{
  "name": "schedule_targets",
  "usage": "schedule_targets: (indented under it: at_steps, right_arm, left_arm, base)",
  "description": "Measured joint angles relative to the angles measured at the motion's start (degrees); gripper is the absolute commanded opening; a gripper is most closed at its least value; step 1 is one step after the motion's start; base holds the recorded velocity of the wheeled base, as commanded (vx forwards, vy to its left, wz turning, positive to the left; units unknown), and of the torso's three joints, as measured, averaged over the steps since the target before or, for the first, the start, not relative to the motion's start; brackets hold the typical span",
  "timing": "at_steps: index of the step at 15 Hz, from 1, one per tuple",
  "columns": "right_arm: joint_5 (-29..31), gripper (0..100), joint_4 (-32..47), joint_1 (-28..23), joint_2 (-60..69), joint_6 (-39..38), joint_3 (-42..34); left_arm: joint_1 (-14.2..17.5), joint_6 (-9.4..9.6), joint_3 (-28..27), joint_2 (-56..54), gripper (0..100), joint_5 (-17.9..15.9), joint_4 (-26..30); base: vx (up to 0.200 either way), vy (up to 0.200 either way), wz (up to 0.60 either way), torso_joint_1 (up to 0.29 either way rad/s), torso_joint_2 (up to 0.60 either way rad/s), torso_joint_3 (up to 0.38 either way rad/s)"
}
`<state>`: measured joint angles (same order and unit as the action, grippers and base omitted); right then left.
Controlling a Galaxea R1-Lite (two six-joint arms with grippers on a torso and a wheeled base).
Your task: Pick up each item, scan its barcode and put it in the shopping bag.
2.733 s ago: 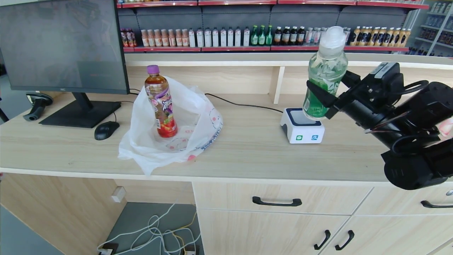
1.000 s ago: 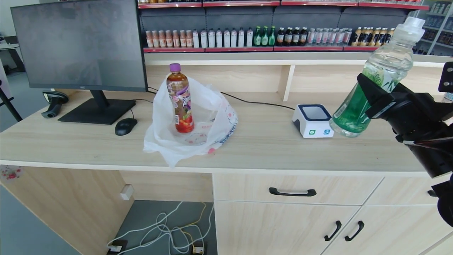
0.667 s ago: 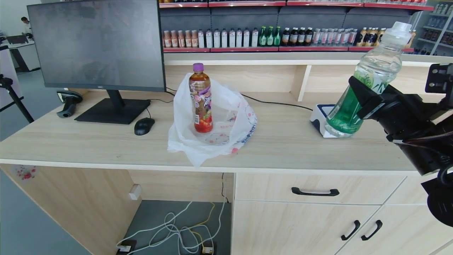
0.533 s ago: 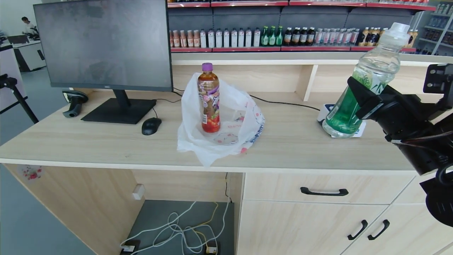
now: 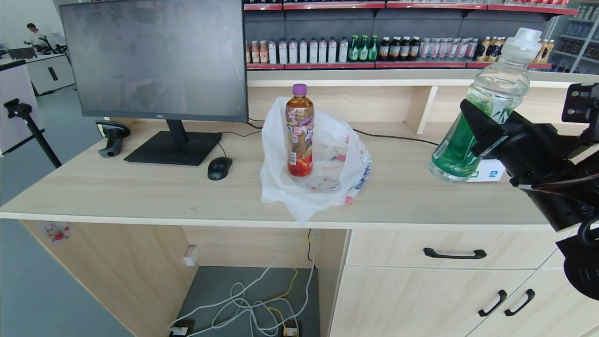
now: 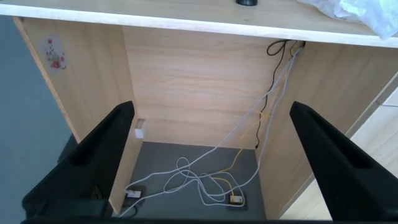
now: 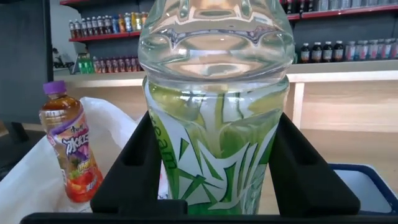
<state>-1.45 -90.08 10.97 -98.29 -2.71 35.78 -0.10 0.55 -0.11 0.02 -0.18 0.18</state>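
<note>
My right gripper (image 5: 472, 126) is shut on a clear bottle with a green label (image 5: 472, 126) and holds it tilted above the counter's right side, in front of the white barcode scanner (image 5: 489, 169). In the right wrist view the green-label bottle (image 7: 217, 143) sits between both fingers (image 7: 134, 168). A white shopping bag (image 5: 341, 164) lies open mid-counter with a purple-capped tea bottle (image 5: 299, 131) standing upright in it. That tea bottle (image 7: 71, 149) and the bag (image 7: 118, 134) lie to the left of the held bottle. My left gripper (image 6: 211, 168) hangs open in front of the counter, facing the floor cables.
A monitor (image 5: 159, 61) on a stand, a black mouse (image 5: 219, 167) and a handheld scanner (image 5: 110, 140) occupy the counter's left. Shelves of drinks (image 5: 374, 47) run behind. Drawers with black handles (image 5: 454, 254) are under the counter. Cables (image 6: 205, 180) lie on the floor.
The whole head view has shifted, so the camera has turned left. The held bottle has gone from upright over the scanner to tilted, and now hides more of the scanner.
</note>
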Motion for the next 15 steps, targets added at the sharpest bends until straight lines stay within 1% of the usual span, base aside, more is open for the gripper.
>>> schedule_targets:
  at_steps: [1,8,15]
  right_arm:
    - [-0.18,0,0.33,0.05,-0.05,-0.05,0.00]
    - [-0.13,0,0.20,0.07,-0.27,-0.02,0.62]
    - [-0.16,0,-0.05,0.13,-2.78,0.06,3.88]
  left_arm:
    - [0.00,0.02,0.00,-0.02,100,0.00,0.00]
    - [0.00,-0.01,0.09,0.00,100,0.02,0.00]
    - [0.00,0.05,0.11,-0.02,100,0.00,-0.18]
  base:
    - [0.000,0.000,0.00,0.000,0.00,0.000]
    - [0.000,0.000,0.60,0.004,0.00,0.000]
    - [0.000,0.000,0.00,0.000,0.00,0.000]
